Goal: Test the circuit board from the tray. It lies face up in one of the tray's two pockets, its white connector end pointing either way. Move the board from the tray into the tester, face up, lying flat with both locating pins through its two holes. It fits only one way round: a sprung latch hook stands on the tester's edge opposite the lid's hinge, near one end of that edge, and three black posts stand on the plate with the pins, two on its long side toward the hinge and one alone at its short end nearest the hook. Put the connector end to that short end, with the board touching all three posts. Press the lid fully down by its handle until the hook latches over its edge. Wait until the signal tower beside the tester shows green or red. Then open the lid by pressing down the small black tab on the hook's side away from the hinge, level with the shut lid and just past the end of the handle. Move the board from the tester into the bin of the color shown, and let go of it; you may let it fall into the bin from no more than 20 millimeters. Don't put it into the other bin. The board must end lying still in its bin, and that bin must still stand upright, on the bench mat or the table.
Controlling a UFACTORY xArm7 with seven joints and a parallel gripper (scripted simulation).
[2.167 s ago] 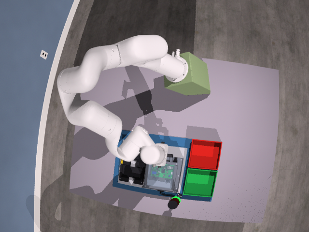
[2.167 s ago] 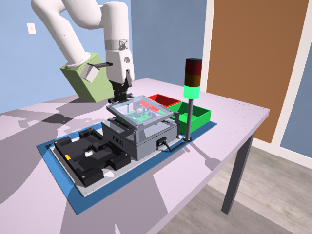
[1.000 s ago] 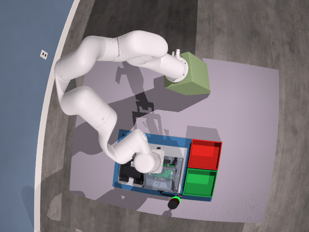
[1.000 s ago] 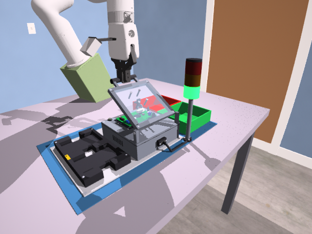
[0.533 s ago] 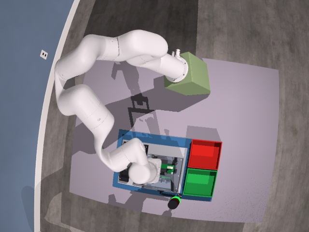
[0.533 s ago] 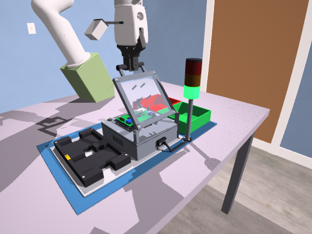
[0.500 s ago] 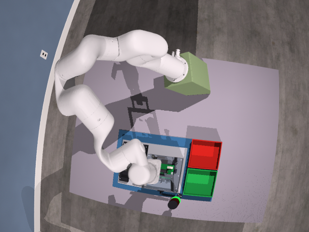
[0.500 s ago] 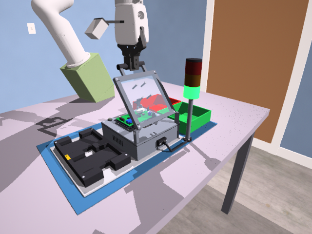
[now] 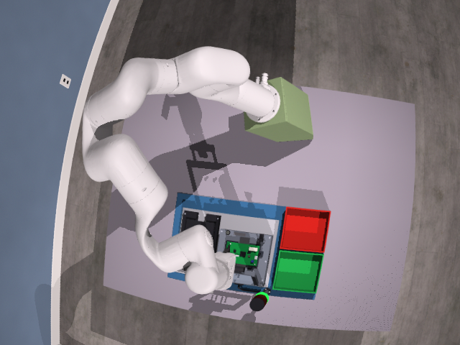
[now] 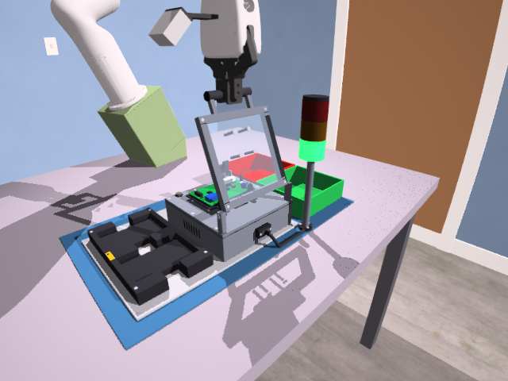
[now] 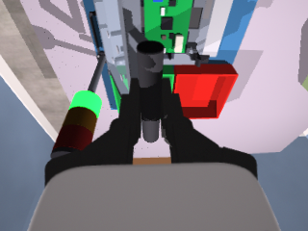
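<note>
My gripper (image 10: 229,90) is shut on the black handle (image 11: 150,87) of the tester's clear lid (image 10: 242,157). The lid stands raised steeply above the grey tester (image 10: 229,217). The green circuit board (image 9: 243,253) lies face up on the tester's plate, under the open lid; it also shows in the wrist view (image 11: 166,24). The signal tower (image 10: 313,141) beside the tester shows green. The green bin (image 9: 297,271) and the red bin (image 9: 305,229) stand side by side past the tester. The black tray (image 10: 145,254) lies to the tester's left with both pockets empty.
An olive green box (image 10: 143,125) holds the arm's base at the back of the table. A black cable (image 10: 279,240) runs from the tester's front to the tower's foot. The blue mat (image 10: 172,286) lies under tray, tester and bins.
</note>
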